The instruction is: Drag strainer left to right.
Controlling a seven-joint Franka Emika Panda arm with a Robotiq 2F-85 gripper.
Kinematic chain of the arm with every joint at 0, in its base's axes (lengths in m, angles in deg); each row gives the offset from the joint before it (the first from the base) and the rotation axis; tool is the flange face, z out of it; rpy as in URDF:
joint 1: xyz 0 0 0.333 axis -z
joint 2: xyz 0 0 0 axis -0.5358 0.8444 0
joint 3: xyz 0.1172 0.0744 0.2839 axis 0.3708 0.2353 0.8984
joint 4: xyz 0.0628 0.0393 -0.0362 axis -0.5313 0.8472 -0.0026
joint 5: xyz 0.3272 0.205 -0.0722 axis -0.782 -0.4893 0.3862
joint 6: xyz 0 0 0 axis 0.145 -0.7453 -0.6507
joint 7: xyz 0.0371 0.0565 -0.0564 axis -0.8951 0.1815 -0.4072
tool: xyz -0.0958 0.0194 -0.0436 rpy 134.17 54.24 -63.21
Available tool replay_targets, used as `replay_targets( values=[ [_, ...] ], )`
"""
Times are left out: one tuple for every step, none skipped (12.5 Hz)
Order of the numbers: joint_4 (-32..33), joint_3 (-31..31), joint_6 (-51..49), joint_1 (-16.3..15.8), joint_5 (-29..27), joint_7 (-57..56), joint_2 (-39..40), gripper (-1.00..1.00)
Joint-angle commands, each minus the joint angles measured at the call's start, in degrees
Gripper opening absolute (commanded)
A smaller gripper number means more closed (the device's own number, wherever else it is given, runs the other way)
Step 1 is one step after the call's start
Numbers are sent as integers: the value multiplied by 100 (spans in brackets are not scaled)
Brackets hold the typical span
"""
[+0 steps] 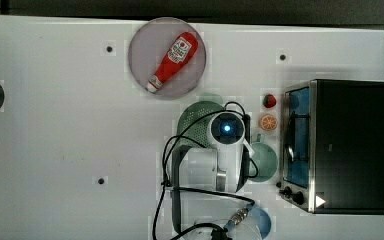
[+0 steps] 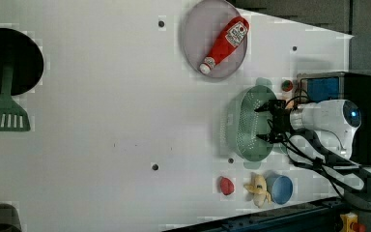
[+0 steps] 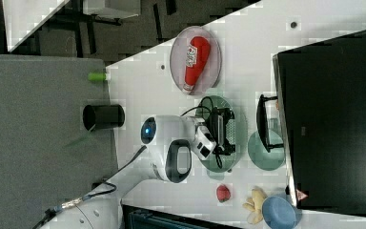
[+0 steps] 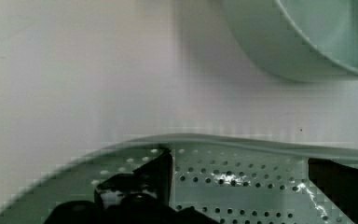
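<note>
Arm reaches out over the white worktop (image 1: 70,125) with its white wrist section above the strainer (image 2: 247,126); the gripper (image 2: 266,123) points down into the strainer's perforated bowl. Jaws stand wide, nothing between them; in the wrist view both black fingers (image 4: 156,175) hang inside the bowl over the perforations, well apart from each other. Whether the fingertips touch the strainer floor, cannot tell. Strainer: pale mint-green, oblong, lying flat on the worktop, in the top view just left of the toaster oven (image 1: 345,145) and below the grey plate (image 1: 145,55). Plate carries a red ketchup bottle (image 1: 172,61) lying on its side. Mint-green cup (image 1: 264,161) sits between strainer and oven, near the strainer's rim. Strawberry (image 1: 269,101) and orange slice (image 1: 268,122) rest beside the oven's front. In the left view, a red fruit (image 2: 226,185), a banana (image 2: 258,189) and a blue bowl (image 2: 279,189) lie below the strainer; a green spatula (image 2: 4,110) and a black round object (image 2: 10,60) sit at the left view's far left. Black cables trail from the arm.
</note>
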Motion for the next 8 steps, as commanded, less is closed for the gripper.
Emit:
replay_targets(
  values=[
    [-48, -271, 48, -107, -60, -715, -104, 100],
    [-54, -275, 63, -107, -60, -715, -126, 100],
    [-71, -229, 51, -107, -59, -714, -219, 100],
    [-78, -140, -47, -109, -59, -775, -395, 100],
    [-79, -38, -309, -109, -59, -938, -654, 100],
    [-109, 76, -716, -108, -59, -1250, -968, 100],
    [-196, 163, -1140, -108, -60, -1619, -1317, 100],
    [-336, 214, -1567, -108, -61, -2105, -1656, 100]
  ],
)
